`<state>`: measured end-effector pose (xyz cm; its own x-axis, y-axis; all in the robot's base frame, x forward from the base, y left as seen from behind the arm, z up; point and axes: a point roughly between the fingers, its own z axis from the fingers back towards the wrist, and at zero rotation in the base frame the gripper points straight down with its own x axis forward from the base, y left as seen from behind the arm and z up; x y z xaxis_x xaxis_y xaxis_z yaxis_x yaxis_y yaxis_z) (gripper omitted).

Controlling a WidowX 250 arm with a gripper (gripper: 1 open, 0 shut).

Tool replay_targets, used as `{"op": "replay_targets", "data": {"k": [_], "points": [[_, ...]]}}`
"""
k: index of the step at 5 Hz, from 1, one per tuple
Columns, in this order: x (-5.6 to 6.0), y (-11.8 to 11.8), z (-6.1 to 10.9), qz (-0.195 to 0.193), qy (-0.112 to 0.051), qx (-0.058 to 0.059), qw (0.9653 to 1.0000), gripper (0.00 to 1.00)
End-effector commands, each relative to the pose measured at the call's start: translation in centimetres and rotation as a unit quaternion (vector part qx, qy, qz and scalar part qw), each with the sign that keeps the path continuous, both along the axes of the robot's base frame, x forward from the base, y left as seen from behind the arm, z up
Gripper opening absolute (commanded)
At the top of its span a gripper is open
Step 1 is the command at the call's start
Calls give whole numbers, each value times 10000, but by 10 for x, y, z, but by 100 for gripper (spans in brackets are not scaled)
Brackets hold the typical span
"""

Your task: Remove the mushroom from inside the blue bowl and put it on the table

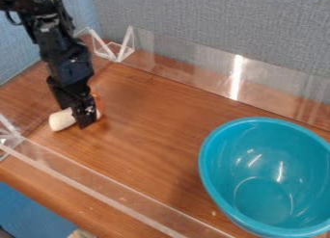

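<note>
The mushroom (60, 119) lies on the table (154, 126) at the far left, with its cream-white stem and part of its reddish cap showing. My gripper (83, 117) points straight down right beside it, fingertips at the tabletop. The jaws stand open, and the dark fingers (77, 109) hide part of the mushroom's cap end. I cannot tell whether a finger touches the mushroom. The blue bowl (267, 176) sits at the front right with nothing inside it, far from the gripper.
Low clear acrylic walls (194, 64) edge the table at the back, and another runs along the front (103, 194). A clear triangular bracket (114, 44) stands at the back left behind the arm. Bare wood lies between the gripper and the bowl.
</note>
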<state>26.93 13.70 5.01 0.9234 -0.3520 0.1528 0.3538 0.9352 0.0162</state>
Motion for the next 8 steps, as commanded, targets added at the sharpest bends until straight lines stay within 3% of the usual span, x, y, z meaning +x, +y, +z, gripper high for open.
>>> {"op": "replay_targets", "data": {"k": [1, 2, 3, 6, 8], "points": [[6, 11, 32, 536, -298, 154, 9980, 100], [8, 16, 40, 994, -278, 178, 9945, 100], [10, 5, 32, 1151, -226, 197, 9929, 100], [4, -5, 49, 1197, -254, 205, 9923, 100], [3, -4, 45, 1514, -196, 216, 9880, 100]]}}
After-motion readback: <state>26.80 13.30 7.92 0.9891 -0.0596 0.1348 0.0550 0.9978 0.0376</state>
